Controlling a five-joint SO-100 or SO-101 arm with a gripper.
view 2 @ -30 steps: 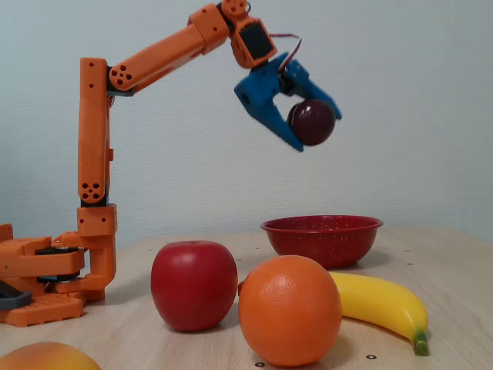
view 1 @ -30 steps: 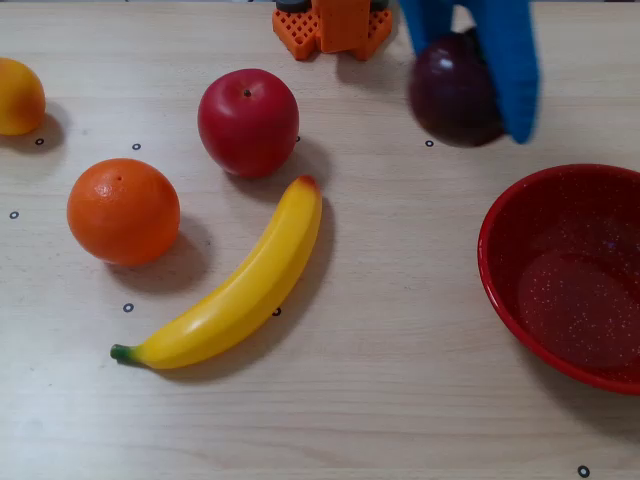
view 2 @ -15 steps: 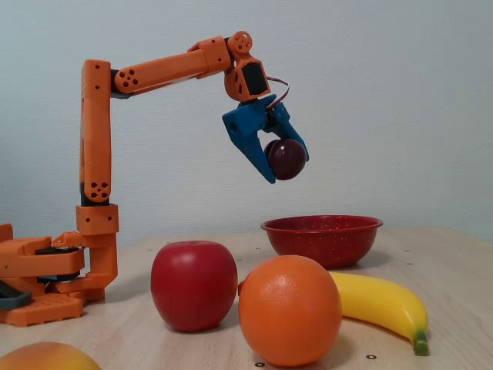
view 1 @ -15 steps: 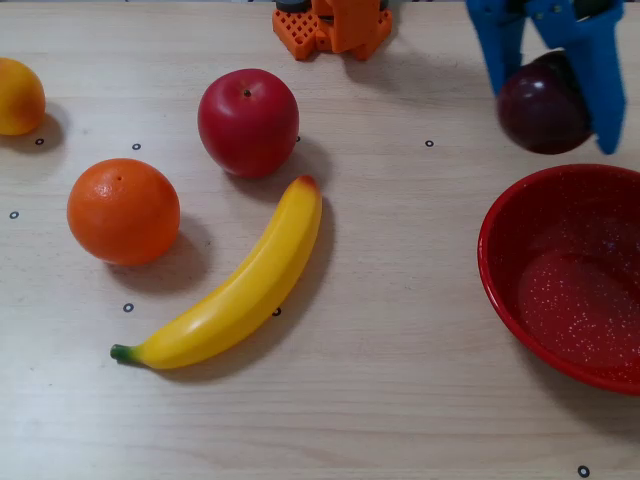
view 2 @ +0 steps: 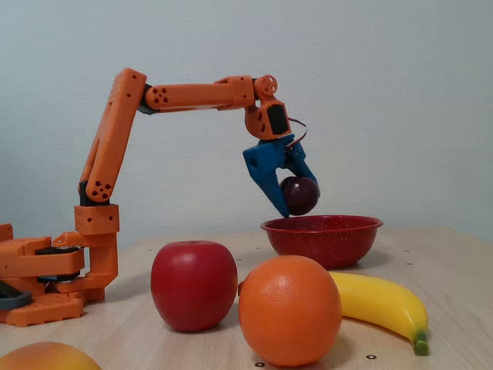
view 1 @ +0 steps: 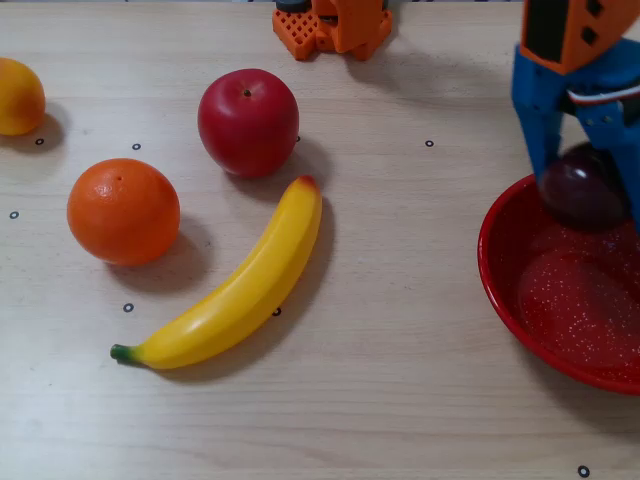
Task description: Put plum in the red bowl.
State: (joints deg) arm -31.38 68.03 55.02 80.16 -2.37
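Blue gripper [view 2: 294, 206] holds the plum [view 2: 300, 194] just above the red bowl's [view 2: 322, 239] rim.
Fixed view, measured from that one bowl: one orange [view 2: 290, 310], one apple [view 2: 193, 284] and one banana [view 2: 380, 305] in front of it; one yellow-orange fruit [view 1: 19, 95] far left overhead; fingers closed round the single plum.

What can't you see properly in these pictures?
- Red bowl: its right side runs off the overhead view's edge; in the fixed view its wall hides the inside.
- Plum: partly covered by the blue claw in both views, so its full shape is hidden.
- Yellow-orange fruit: cut off by the overhead view's left edge and the fixed view's bottom edge.
- Banana: its far end sits behind the orange in the fixed view.
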